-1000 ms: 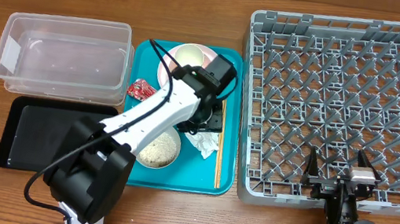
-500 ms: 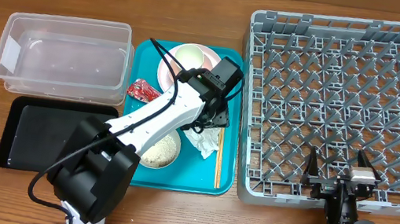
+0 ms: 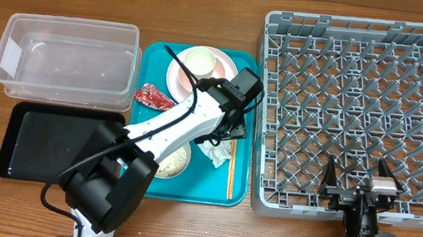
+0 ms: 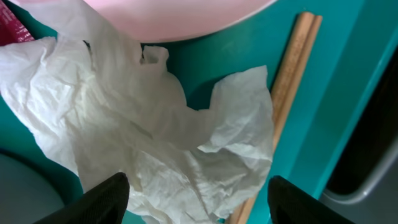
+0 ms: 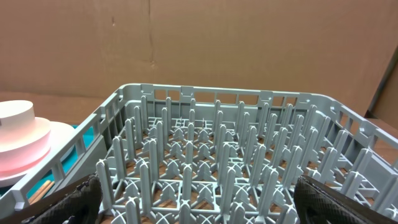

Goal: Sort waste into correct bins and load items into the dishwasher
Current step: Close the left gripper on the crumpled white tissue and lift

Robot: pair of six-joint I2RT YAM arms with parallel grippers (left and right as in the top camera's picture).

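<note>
- My left claw (image 4: 202, 196) is wide open and empty, over the tissue (image 4: 118, 118).
- Risk: closing here also pinches the chopsticks (image 4: 285, 99) touching its edge, dragging them along.

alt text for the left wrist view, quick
A crumpled white tissue lies on the teal tray, with the open left gripper above it. Wooden chopsticks lie along its right edge, and the pink plate shows at the top.
</note>
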